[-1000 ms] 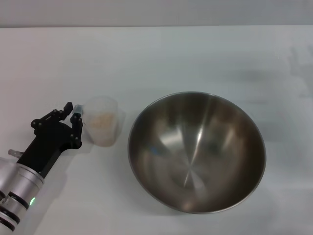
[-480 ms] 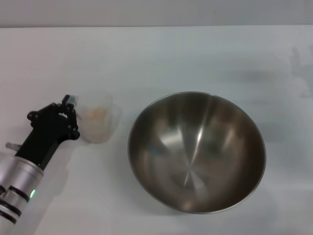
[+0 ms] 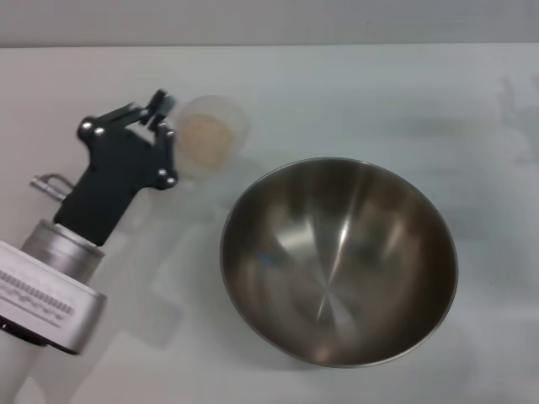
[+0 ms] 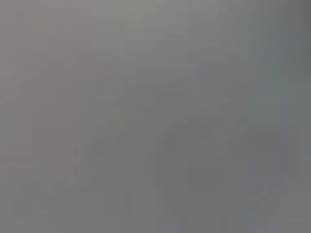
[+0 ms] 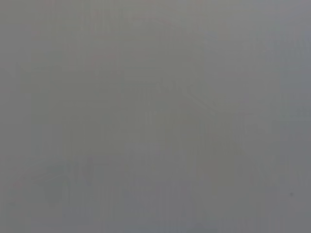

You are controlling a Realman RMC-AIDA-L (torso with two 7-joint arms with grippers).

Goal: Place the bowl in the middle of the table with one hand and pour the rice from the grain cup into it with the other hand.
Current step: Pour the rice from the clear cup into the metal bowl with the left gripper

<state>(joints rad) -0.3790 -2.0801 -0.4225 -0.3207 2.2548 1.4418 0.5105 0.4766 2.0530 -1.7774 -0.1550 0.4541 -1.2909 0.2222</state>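
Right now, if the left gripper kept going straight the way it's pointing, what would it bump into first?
The left gripper points up and to the right in the head view and is shut on the grain cup, which holds the rice. Past the cup, only bare table shows. It would probably miss the bowl, though depth is unclear.

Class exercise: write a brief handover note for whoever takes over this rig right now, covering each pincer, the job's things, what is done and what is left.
Left pincer: shut on the grain cup, held above the table, left of the bowl's far rim.
Right pincer: not in view.
Bowl: on the table near the middle, empty.
Rice: all in the cup.
Done: bowl placed, cup picked up.
Left: pour the rice into the bowl.
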